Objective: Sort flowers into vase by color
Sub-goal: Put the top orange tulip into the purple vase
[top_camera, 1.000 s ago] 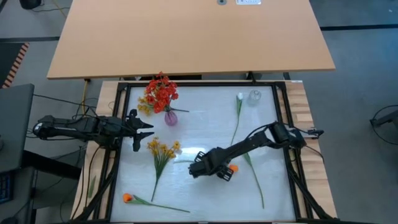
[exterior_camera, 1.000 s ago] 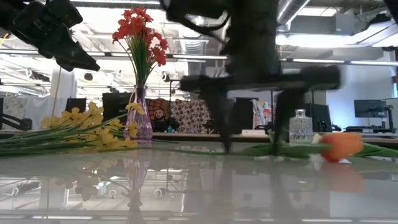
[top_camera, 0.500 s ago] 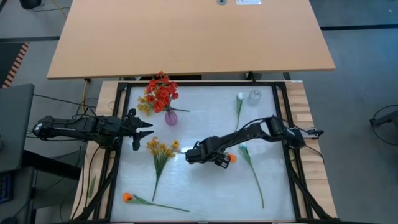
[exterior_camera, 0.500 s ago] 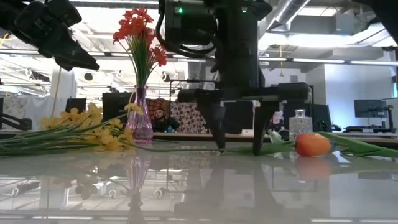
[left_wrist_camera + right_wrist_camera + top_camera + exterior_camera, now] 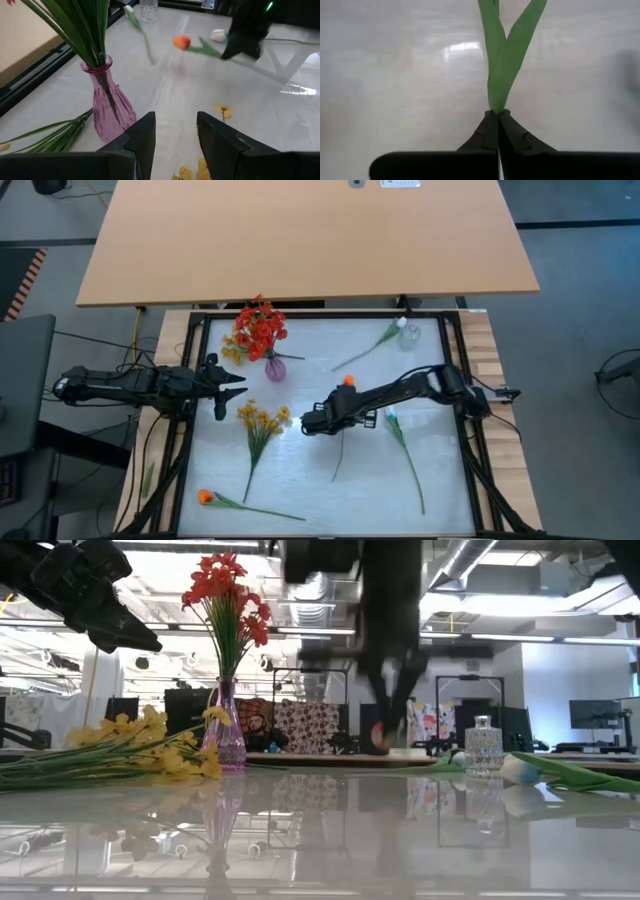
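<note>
The glossy white table top (image 5: pixel 300 480) mirrors what stands on it. The right gripper (image 5: pixel 318 420), near its centre, has its fingers pinched tight on the flat green leaves of an orange tulip (image 5: pixel 347 381), bloom lifted, stem trailing. A ribbed pink glass vase (image 5: pixel 274 368) at the back left holds a spray of red flowers (image 5: pixel 260 325). Yellow flowers (image 5: pixel 261 420) lie just in front. The left gripper (image 5: pixel 226 385), jaws narrowly parted and empty, hovers beside the vase

text: none legible | labels/brands: none | nos./signs: none
</note>
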{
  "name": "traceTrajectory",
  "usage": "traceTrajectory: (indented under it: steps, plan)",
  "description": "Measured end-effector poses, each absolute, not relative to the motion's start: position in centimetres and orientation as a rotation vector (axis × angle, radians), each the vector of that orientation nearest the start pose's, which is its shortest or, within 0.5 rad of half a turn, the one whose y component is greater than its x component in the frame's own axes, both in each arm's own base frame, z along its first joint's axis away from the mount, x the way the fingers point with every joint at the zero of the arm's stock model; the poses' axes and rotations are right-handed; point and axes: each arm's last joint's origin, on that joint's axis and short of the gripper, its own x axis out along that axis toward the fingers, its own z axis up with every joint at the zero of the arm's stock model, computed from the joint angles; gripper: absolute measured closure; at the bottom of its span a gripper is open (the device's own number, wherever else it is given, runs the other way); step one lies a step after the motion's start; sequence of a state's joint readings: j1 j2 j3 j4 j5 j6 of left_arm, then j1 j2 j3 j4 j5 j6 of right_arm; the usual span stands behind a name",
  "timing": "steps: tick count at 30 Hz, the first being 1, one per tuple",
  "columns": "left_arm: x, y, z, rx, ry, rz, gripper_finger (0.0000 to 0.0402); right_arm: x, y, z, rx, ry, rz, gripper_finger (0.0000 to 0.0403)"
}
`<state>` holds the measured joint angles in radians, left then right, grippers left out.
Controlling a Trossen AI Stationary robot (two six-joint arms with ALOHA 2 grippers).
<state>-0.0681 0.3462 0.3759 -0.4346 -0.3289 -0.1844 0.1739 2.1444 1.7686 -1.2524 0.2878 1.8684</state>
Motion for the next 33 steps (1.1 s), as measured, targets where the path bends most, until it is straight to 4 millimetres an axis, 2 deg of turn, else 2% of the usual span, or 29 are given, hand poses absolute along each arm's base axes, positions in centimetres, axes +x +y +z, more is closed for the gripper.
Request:
traceTrajectory:
  steps: [3,6,8,11,13,15,18,20,24,29,33]
  plan:
    - [10.3,0.3,22.3,-0.101,0.371,0.301,0.0269,39.3,6.0,23.2,1.047,0.919,-1.297,0.0380]
    - [10.3,0.3,22.3,-0.103,0.369,0.302,0.0269,38.3,5.7,27.6,0.969,0.771,-1.144,0.0385]
    - [10.3,0.3,22.3,-0.103,0.368,0.302,0.0269,37.6,5.5,31.2,0.836,0.590,-1.032,0.0386]
    - [10.3,0.3,22.3,-0.097,0.368,0.301,0.0269,37.0,5.7,35.5,0.505,0.350,-0.903,0.0386]
    - [10.3,0.3,22.4,-0.102,0.363,0.303,0.0269,36.7,5.0,37.3,0.380,0.264,-0.859,0.0387]
    - [10.3,0.3,22.4,-0.114,0.355,0.316,0.0269,36.6,3.5,38.7,0.335,0.215,-0.747,0.0387]
    - [10.4,0.4,22.7,-0.135,0.320,0.352,0.0269,36.6,0.2,39.2,0.282,0.197,-0.413,0.0387]
    - [10.4,0.5,22.9,-0.151,0.286,0.401,0.0269,36.6,-2.6,38.5,0.311,0.193,-0.194,0.0387]
    - [10.4,0.8,23.4,-0.215,0.201,0.507,0.0269,36.2,-7.2,37.6,0.300,0.087,0.088,0.0387]
    - [10.3,1.1,23.5,-0.319,0.138,0.629,0.0269,37.0,-9.9,36.9,0.139,-0.163,0.298,0.0386]
    - [10.2,1.2,23.5,-0.386,0.096,0.693,0.0269,38.3,-10.5,35.8,-0.174,-0.300,0.313,0.0378]
